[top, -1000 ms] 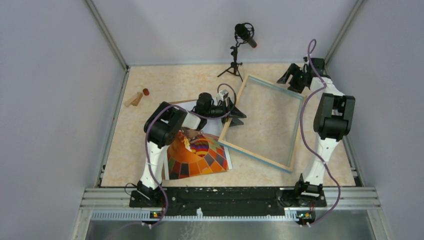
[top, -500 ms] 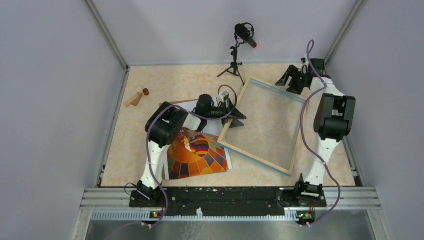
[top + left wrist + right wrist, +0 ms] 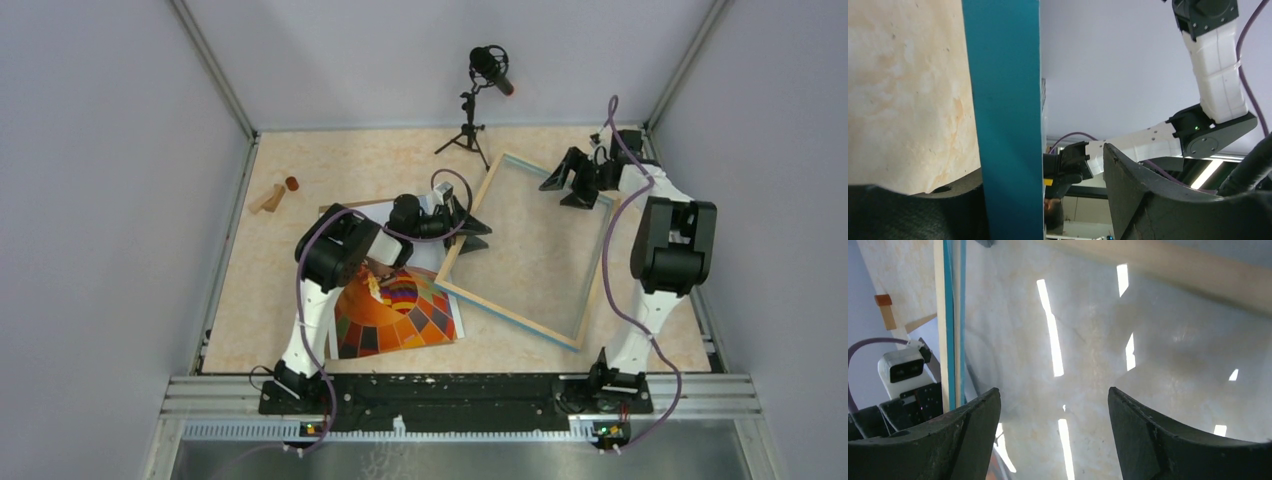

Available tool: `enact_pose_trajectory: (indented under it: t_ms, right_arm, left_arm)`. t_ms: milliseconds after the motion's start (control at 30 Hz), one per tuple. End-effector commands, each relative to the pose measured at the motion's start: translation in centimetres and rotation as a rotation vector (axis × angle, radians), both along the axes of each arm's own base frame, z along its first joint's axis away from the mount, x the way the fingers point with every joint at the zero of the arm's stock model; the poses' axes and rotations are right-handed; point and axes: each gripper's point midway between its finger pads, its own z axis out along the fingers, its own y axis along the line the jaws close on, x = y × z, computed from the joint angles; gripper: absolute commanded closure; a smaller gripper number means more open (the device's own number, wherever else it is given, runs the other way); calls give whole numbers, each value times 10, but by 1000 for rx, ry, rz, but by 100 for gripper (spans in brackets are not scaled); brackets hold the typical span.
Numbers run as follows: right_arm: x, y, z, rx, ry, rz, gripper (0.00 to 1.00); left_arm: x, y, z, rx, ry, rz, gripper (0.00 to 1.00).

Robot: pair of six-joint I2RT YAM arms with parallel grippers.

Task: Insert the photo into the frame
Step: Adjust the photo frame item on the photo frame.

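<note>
The photo (image 3: 395,315), an orange checkered balloon print, lies face up on the table under my left arm, its far part hidden by the arm. The frame (image 3: 508,316), light wood with a blue face and clear pane, lies tilted to its right. My left gripper (image 3: 470,232) is open, its jaws straddling the frame's left rail. In the left wrist view (image 3: 1043,165) the blue rail (image 3: 1005,100) stands between the fingers, with a gap on the right side. My right gripper (image 3: 563,183) is open and empty over the pane near the far right corner, and the right wrist view (image 3: 1053,392) shows the pane (image 3: 1098,315) below it.
A microphone on a small tripod (image 3: 478,110) stands at the back middle. A wooden piece (image 3: 268,198) and a small brown cylinder (image 3: 292,183) lie at the far left. A brown board edge (image 3: 345,207) shows beside the left arm. Grey walls enclose the table.
My right gripper has moved toward the near side from beyond the frame's far right corner to over the pane. The frame has shifted slightly. My left gripper stays at the left rail.
</note>
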Motion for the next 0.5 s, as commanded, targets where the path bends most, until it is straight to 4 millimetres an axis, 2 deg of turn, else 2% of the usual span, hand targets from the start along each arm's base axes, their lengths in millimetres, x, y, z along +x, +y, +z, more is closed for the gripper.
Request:
enact_pose_trajectory:
  t_ms: [0,133,333,467]
  right_arm:
    - [-8,-8,51,-88,-83,-34,22]
    - [-13,-20,66,-169,-123,-69,19]
    - [-22,-30,59,-222,-105,-99,18]
    - [-30,-60,54,-251,-85,-232,18]
  left_arm:
    - [14,4,46,-165,-166,47,57]
    - [15,7,48,-171,-172,48,57]
    - [12,14,73,-303,-175,47,56]
    - [9,20,86,-355,-206,54,56]
